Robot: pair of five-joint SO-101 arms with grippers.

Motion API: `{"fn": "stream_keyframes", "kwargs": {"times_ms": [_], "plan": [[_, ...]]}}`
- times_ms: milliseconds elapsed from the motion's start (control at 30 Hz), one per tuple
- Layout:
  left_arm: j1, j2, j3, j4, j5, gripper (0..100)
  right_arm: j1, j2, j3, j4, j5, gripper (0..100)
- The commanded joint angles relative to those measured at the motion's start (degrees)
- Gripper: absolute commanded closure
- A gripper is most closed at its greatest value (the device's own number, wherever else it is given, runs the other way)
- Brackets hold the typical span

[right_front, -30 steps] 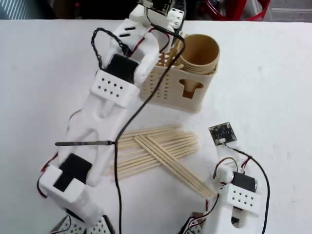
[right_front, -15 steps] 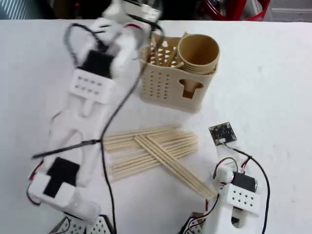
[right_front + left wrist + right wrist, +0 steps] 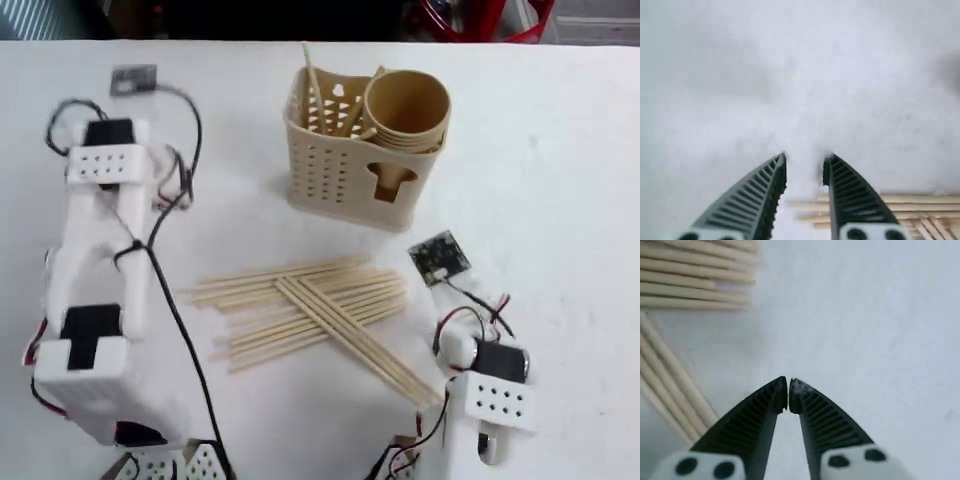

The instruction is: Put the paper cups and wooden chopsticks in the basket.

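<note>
Black ribbed left end effector (image 3: 805,158): jaws slightly apart, empty, over bare counter (image 3: 790,75). Wooden chopsticks (image 3: 900,206) end just beside one tip. Right end effector (image 3: 789,382): tips together, empty, pile alongside. Sticks' long axis runs arm to arm. Basket (image 3: 335,175) with paper cups (image 3: 408,105) stands beyond the pile.

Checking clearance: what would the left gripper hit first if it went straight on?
Likely bare table: the left gripper points at white surface, the wooden chopsticks lying beside its line, not in it. Depth is unclear.
</note>
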Motion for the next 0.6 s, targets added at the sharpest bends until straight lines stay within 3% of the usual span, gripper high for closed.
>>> {"fn": "stream_keyframes", "kwargs": {"times_ms": [0, 67, 200, 367, 567], "plan": [[-1.80, -0.13, 1.85, -4.66, 1.23, 85, -8.40, 0.13, -14.86, 12.97, 0.79, 97.4], [-2.24, 0.40, 2.29, -7.12, 1.23, 85, -15.96, 0.13, -17.32, 17.54, 0.70, 97.4], [-4.62, 0.48, 5.10, -12.66, 1.23, 85, -27.03, 2.24, -13.98, 16.40, 1.23, 96.7], [-5.93, 0.48, 6.42, -15.56, 1.05, 85, -34.77, 14.99, -14.07, 13.32, 0.88, 82.0], [-5.49, 0.48, 6.51, -15.56, 1.14, 85, -38.02, 25.10, -14.33, 0.92, 0.70, 87.5]]}}
